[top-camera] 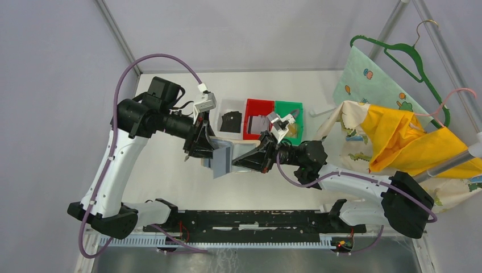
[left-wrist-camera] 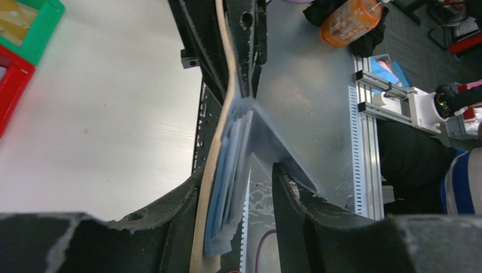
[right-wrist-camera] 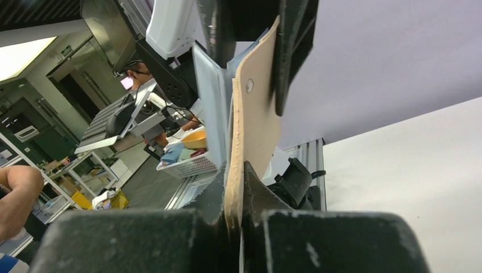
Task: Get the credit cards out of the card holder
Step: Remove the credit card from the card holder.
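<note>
a: quick, big to small. what's on the table (top-camera: 170, 176)?
b: three bins at the far side. white bin (top-camera: 223, 103) has a black lump. red bin (top-camera: 250, 103) has something grey and flat, can't tell what. green bin (top-camera: 289, 104) has a yellowish-tan lump.
a: where's the card holder?
b: card holder (top-camera: 223, 159) is up off the table, on edge, between your two arms. its long axis runs from one pincer to the other.
a: right pincer?
b: right pincer (right-wrist-camera: 239, 176) is clamped on the holder's tan flap. that's your anchor.
a: left?
b: left pincer (left-wrist-camera: 239, 176) has its jaws apart, straddling the other end. the holder leans on one finger and there's a gap at the other, so no grip.
a: cards?
b: credit cards (left-wrist-camera: 230, 165) are in the holder's pale blue-grey plastic sleeves, edges right between your left fingers. your left arm is nearer. i'd say close left on the cards only, then pull away from the right pincer along that axis. risk: you pinch the tan cover too.
</note>
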Action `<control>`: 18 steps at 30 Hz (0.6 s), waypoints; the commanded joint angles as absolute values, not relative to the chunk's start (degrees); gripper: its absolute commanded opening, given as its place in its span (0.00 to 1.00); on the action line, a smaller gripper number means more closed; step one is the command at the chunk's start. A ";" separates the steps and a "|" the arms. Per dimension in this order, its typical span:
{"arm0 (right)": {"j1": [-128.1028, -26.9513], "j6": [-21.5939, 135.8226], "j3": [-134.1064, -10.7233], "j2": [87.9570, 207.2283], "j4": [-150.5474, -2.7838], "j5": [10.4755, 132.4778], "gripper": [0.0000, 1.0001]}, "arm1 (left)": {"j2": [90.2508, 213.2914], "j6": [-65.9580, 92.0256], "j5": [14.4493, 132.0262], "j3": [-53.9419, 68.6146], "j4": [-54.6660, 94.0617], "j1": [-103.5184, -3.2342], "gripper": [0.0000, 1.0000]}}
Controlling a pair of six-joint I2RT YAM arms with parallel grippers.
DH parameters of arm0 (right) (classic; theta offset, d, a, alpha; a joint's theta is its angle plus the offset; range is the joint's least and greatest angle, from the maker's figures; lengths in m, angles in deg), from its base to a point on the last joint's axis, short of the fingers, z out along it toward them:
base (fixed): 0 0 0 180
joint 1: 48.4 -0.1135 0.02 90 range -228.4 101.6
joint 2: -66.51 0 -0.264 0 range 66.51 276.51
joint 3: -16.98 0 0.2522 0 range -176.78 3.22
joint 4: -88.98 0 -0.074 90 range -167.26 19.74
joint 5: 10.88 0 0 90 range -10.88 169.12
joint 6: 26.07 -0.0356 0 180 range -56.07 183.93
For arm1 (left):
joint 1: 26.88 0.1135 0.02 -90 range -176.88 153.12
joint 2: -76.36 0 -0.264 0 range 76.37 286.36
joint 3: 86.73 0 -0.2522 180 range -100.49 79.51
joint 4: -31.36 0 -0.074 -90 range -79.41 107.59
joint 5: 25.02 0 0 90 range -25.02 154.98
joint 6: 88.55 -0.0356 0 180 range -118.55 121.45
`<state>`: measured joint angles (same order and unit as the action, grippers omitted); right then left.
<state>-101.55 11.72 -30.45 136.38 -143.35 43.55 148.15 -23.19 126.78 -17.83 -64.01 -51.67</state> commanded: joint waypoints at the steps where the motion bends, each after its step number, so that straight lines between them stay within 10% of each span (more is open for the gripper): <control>1: -101.46 11.73 -33.76 136.66 -146.02 45.15 0.06 | 148.15 -26.28 131.90 -19.11 -66.34 -51.90 0.50; 12: -101.40 2.99 -36.02 142.02 -158.72 45.10 0.14 | 148.00 -26.41 133.09 -16.93 -66.09 -51.90 0.42; 18: -100.37 5.46 -34.50 141.47 -153.82 47.12 0.55 | 148.13 -23.06 125.06 -17.28 -62.63 -51.87 0.03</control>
<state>-101.20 4.69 -33.21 142.83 -151.39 45.25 148.33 -24.50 129.49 -16.74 -66.46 -51.74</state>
